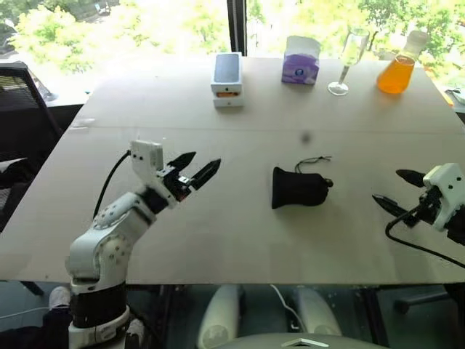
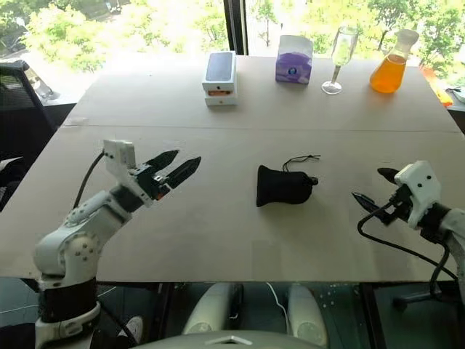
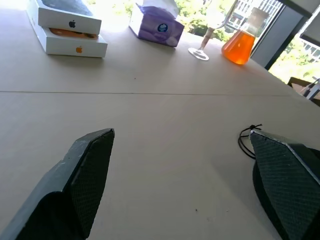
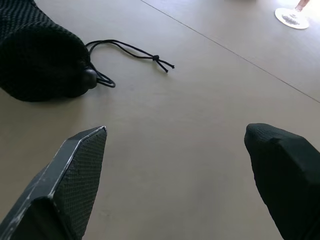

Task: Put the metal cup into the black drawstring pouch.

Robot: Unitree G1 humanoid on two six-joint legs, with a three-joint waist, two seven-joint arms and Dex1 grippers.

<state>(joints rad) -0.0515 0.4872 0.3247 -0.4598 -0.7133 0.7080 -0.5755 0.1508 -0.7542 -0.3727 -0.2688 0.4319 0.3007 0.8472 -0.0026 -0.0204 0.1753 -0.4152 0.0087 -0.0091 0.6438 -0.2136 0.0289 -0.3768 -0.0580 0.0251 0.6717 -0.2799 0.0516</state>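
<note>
The black drawstring pouch [image 1: 299, 187] lies on its side near the middle of the table, bulging, its mouth drawn shut toward the right and its thin cord [image 4: 135, 50] trailing on the tabletop. The metal cup is out of view. My left gripper [image 1: 206, 160] hovers to the left of the pouch, well apart from it, open and holding nothing. My right gripper [image 1: 386, 185] hangs open to the right of the pouch, also apart from it, its fingers pointing toward the pouch [image 4: 40, 55].
Along the table's [image 1: 240, 233] far edge stand stacked white phone boxes [image 1: 227, 78], a purple tissue box [image 1: 301, 59], a clear stemmed glass [image 1: 347, 62] and a flask of orange liquid [image 1: 398, 69]. A black chair [image 1: 22, 109] stands beyond the left edge.
</note>
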